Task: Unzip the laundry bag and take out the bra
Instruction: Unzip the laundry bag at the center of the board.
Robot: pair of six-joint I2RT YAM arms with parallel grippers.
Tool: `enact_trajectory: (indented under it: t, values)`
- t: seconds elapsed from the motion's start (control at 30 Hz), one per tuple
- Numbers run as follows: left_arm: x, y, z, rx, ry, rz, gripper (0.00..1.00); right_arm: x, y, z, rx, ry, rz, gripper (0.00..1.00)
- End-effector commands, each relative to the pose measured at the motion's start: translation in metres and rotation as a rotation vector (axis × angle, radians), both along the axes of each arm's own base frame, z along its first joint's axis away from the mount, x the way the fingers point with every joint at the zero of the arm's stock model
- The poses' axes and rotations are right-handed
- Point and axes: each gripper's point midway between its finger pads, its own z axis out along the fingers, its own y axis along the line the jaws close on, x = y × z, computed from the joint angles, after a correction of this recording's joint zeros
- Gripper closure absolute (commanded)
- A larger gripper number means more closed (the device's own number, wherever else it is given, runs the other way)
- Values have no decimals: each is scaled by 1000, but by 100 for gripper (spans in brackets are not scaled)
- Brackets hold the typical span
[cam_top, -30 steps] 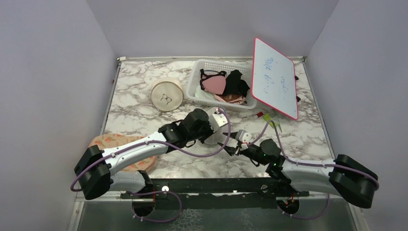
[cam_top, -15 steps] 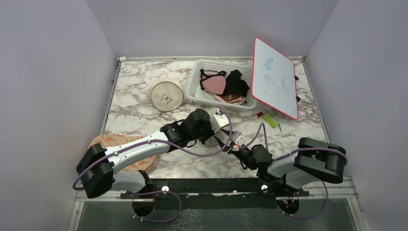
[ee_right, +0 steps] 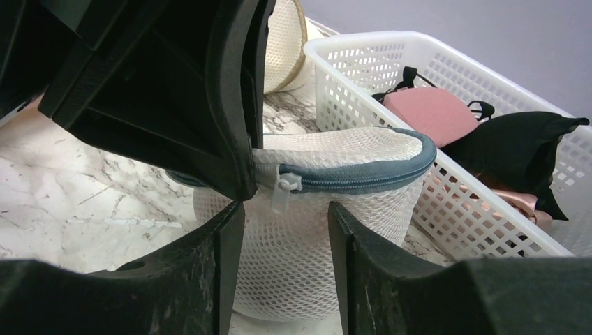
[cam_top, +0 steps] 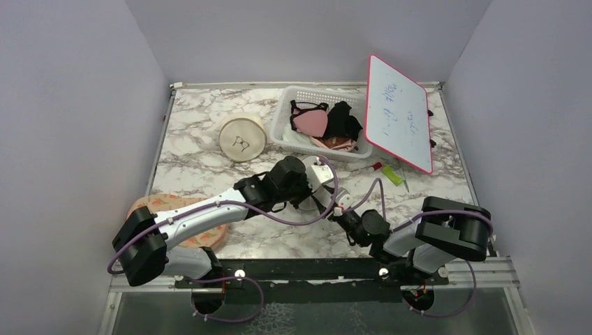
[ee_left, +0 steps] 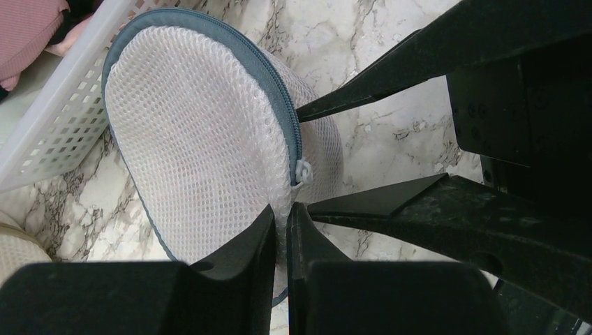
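Observation:
The laundry bag [ee_left: 202, 132] is a white mesh drum with a grey-blue zip ring, standing beside the basket. It also shows in the right wrist view [ee_right: 328, 244]. My left gripper [ee_left: 280, 215] is shut on a fold of the bag's mesh just below the white zip pull [ee_left: 302, 169]. My right gripper [ee_right: 286, 220] is open, with its fingers on either side of the zip pull, in front of the bag's side wall. The zip is closed. No bra shows through the mesh. In the top view the left gripper [cam_top: 314, 183] and right gripper [cam_top: 335, 209] cover most of the bag.
A white basket [cam_top: 297, 94] behind the bag holds pink and black bras. A cream round case [cam_top: 241, 137] stands to the left and a red-framed whiteboard [cam_top: 396, 112] to the right. A peach pouch [cam_top: 157, 204] lies under the left arm. A marker [cam_top: 370, 167] lies near the whiteboard.
The right arm has folded back at the elbow and its gripper has moved a little toward the back, up to the bag. The left gripper has kept its hold on the mesh.

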Motion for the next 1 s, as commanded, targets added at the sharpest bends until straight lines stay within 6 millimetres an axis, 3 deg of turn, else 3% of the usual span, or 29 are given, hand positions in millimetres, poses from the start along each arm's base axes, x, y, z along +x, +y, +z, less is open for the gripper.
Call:
enact_trajectory:
  t: [0.0, 0.17, 0.37, 0.97]
  values:
    - [-3, -6, 5, -19, 26, -16, 100, 1, 4, 45, 192, -57, -15, 51]
    - [-3, -6, 5, -18, 29, -18, 100, 5, 3, 51, 218, -57, -49, 48]
    - [-4, -6, 2, -10, 36, -22, 100, 16, -18, 56, 248, -53, -176, 50]
    - [-3, -7, 0, -2, 39, -22, 100, 5, -37, 41, 154, -37, -158, 74]
